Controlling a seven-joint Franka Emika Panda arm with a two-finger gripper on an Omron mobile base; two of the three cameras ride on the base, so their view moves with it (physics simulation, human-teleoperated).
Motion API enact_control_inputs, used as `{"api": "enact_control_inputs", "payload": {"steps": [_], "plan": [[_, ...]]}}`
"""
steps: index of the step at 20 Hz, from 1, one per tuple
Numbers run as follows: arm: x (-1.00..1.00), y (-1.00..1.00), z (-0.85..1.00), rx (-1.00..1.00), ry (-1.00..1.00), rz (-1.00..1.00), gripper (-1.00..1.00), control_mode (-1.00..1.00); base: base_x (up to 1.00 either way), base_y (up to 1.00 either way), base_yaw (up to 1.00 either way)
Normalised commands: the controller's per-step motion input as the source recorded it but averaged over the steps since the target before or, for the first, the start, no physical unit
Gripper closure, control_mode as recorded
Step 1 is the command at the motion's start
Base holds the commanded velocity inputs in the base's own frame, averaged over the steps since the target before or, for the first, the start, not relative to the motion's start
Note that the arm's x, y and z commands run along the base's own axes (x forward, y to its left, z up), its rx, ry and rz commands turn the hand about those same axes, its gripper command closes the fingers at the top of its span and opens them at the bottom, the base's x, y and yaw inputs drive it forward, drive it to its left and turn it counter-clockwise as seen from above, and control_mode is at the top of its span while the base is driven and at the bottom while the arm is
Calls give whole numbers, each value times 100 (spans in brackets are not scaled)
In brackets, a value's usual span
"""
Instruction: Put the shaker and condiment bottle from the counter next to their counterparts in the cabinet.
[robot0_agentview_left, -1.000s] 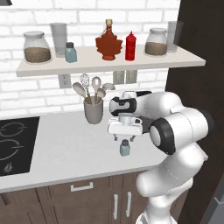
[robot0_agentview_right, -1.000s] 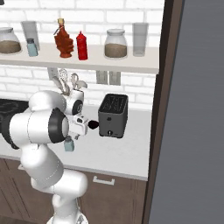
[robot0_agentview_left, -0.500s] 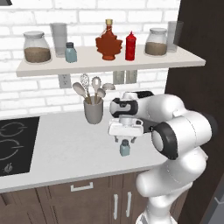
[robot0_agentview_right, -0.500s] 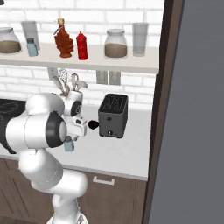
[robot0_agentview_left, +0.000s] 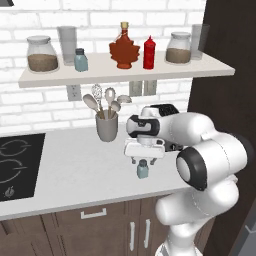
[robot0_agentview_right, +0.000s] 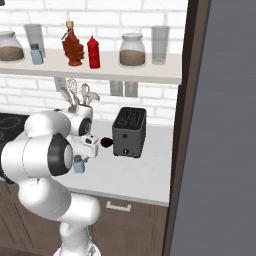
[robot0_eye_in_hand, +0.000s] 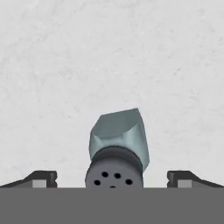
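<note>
Looking over the left base view, I see the gripper (robot0_agentview_left: 143, 161) pointing straight down above the shaker (robot0_agentview_left: 143, 169), which stands upright on the counter (robot0_agentview_left: 75, 175) in front of the utensil crock (robot0_agentview_left: 106, 126). On the shelf (robot0_agentview_left: 125, 70) the red condiment bottle (robot0_agentview_left: 149, 52) stands just beside the maple-leaf syrup bottle (robot0_agentview_left: 124, 49), and the second shaker (robot0_agentview_left: 80, 60) sits further left near a tall glass (robot0_agentview_left: 67, 45).

From the right base view I find the shaker (robot0_agentview_right: 78, 164) in plain view just right of the arm's elbow, left of the black toaster (robot0_agentview_right: 129, 132).

Through the hand view I look down on the shaker's perforated grey cap (robot0_eye_in_hand: 113, 173); the fingertips (robot0_eye_in_hand: 39, 178) stand wide apart on either side of it, not touching, so the fingers are spread and hold nothing
</note>
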Motion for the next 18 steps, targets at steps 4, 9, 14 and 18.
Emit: {"api": "enact_control_inputs", "payload": {"steps": [4, 9, 14, 18], "plan": [[0, 0, 0, 0, -5, 0, -100, -100, 0, 0, 0], [0, 0, 0, 0, -5, 0, -100, -100, 0, 0, 0], [0, 0, 0, 0, -4, 0, -100, -100, 0, 0, 0], [0, 0, -1, 0, -3, 0, -100, -100, 0, 0, 0]]}}
